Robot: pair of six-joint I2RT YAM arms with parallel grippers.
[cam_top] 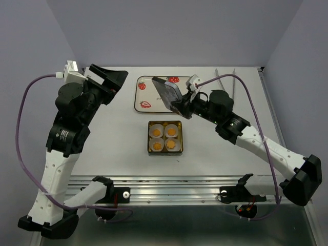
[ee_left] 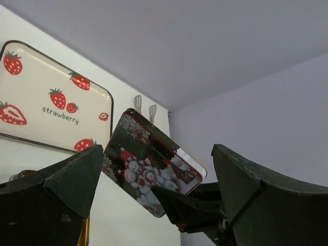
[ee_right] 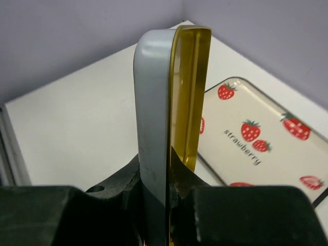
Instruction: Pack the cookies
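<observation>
Right fingers (ee_right: 241, 215): clenched on the lower edge of a tin lid (ee_right: 169, 97), which the right wrist view shows edge-on, a grey outer face at left and a gold inner rim at right. In the overhead view these fingers (cam_top: 182, 107) sit just right of centre. The lid (cam_top: 168, 89) stands tilted above them, overlapping the middle of a strawberry-printed tray (cam_top: 146, 95). In the left wrist view the lid (ee_left: 148, 171) turns a snowman print toward the camera, lower centre of frame, with the tray (ee_left: 51, 102) at upper left.

Left fingers (ee_left: 61, 195): released, spread wide at the lower corners of the left wrist view, with nothing between them. In the overhead view they (cam_top: 115, 77) hang at upper left, well apart from the lid and left of the tray.

Cookies (cam_top: 171, 131): four round orange-yellow pieces in a two-by-two block at the centre of the overhead view. Each sits in a white paper cup (cam_top: 155, 134) inside an open square gold tin (cam_top: 165, 123). The tin rests on the white desk (cam_top: 113, 133) just below the tray and below the lifted lid, touched by neither pair of fingers.
</observation>
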